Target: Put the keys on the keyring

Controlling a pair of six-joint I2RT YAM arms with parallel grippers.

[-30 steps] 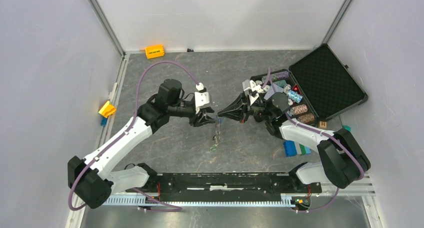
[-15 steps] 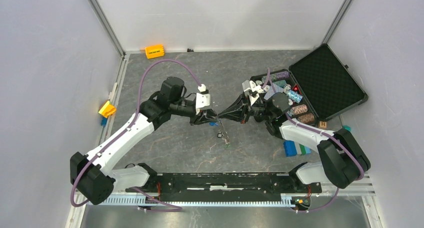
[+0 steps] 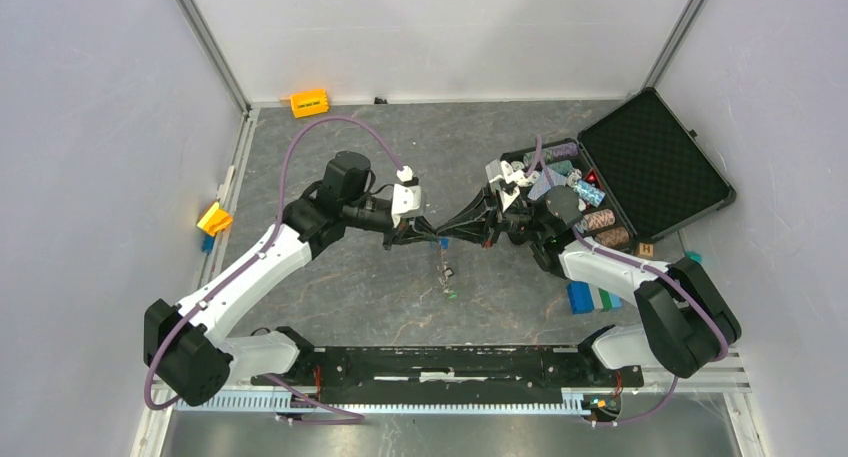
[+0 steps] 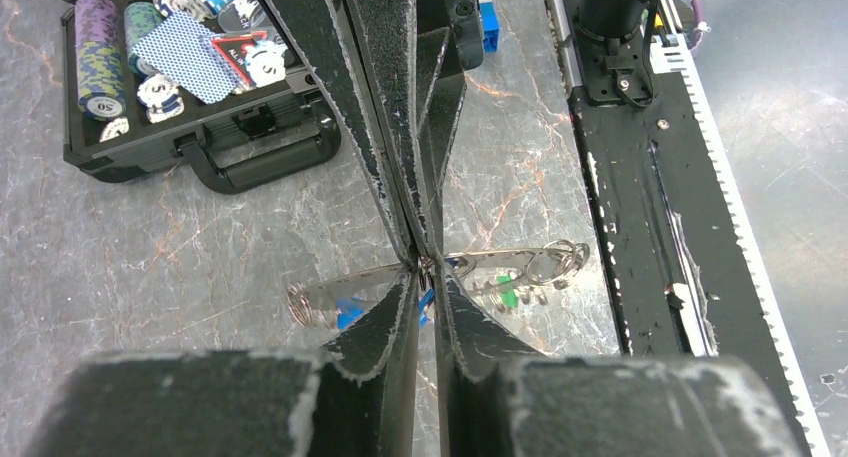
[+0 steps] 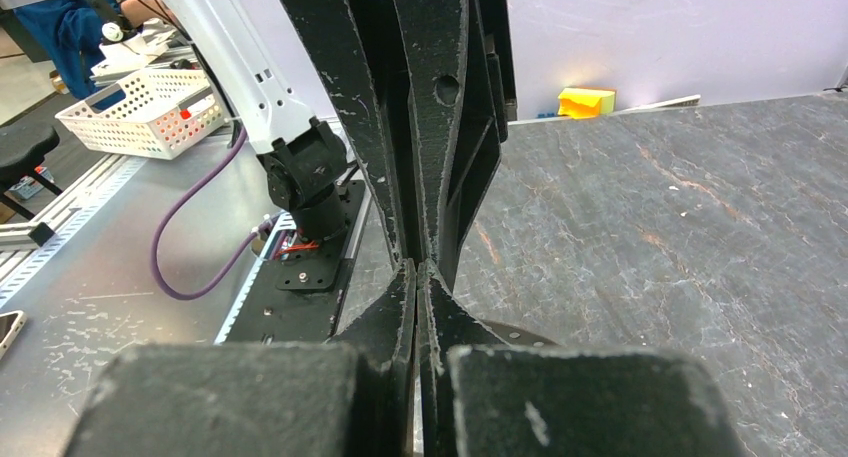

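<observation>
Keyring (image 4: 545, 254), large, thin, silvery-grey jagged metal, hanging above the grey marbled table (image 4: 150, 237), pinched at the closed tips of the black right gripper (image 4: 418, 249). Small silver keys with blue and green plastic tags (image 4: 508, 296), apparently dangling from the keyring. Over the last second: black left gripper (image 4: 425, 282) brought tip to tip with the right, narrowed from half-spread to almost together around the wire; firm bite or not, cannot tell. Reads as a handover from right to left. Seen edge-on from the left wrist; hidden from the right wrist behind its own shut fingers (image 5: 385, 317); from above, only a small dangle (image 3: 446, 271) below the meeting tips.
</observation>
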